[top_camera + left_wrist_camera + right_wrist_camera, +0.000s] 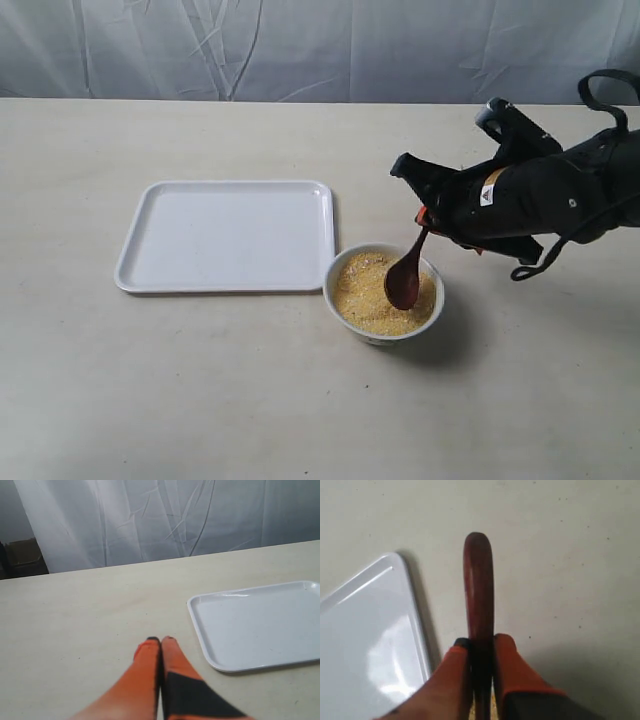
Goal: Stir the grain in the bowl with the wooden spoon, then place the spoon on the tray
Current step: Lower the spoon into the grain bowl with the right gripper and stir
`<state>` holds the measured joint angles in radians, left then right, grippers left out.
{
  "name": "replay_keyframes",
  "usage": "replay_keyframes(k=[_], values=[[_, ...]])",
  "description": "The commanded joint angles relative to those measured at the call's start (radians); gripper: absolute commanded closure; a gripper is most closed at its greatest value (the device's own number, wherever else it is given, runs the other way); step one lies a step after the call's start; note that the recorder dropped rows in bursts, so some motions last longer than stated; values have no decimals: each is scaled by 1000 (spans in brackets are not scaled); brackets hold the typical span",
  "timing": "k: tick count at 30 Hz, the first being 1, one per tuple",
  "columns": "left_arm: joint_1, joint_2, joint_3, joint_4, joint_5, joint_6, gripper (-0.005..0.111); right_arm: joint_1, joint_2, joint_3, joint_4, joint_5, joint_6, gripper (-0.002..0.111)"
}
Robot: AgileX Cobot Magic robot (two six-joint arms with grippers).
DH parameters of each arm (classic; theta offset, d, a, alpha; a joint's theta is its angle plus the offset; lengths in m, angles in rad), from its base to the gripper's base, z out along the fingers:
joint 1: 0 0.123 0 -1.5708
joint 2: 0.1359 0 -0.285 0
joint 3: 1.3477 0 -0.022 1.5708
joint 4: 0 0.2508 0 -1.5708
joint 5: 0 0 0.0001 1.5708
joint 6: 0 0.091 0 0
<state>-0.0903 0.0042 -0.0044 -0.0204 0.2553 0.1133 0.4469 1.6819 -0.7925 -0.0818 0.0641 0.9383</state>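
Exterior view: the right gripper (425,222) is clamped on the upper handle of the wooden spoon (405,278), whose oval end is sunk in the grain (360,295) on the arm's side of the bowl (331,285); the stirring step appears to be in hand, though how much of it is done cannot be read from the roughened meal; the hand-over to the tray (225,186) is all left to do, and nothing lies on the tray.

The tray sits just beside the bowl, on the side away from the arm; whether the two rims touch cannot be told. To get there the spoon must likely lift over the bowl's rim, then over the tray's low raised edge; the table (200,400) is open all round the bowl, so room looks ample. The left gripper (161,641), fingers pressed together on nothing, hovers beyond the tray, well apart from the bowl.
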Motion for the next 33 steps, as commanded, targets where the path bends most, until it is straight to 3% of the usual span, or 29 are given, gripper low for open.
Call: replay_keyframes(k=[1,4,33], values=[[-1,-4,4,7,-9,-1,107,13,17,1,-13,-7,-2,108],[-1,-4,4,7,-9,-1,107,54,19,1,-15,-11,-2,108],[-1,-4,4,7,-9,-1,107,54,21,1,25,33,7,108]])
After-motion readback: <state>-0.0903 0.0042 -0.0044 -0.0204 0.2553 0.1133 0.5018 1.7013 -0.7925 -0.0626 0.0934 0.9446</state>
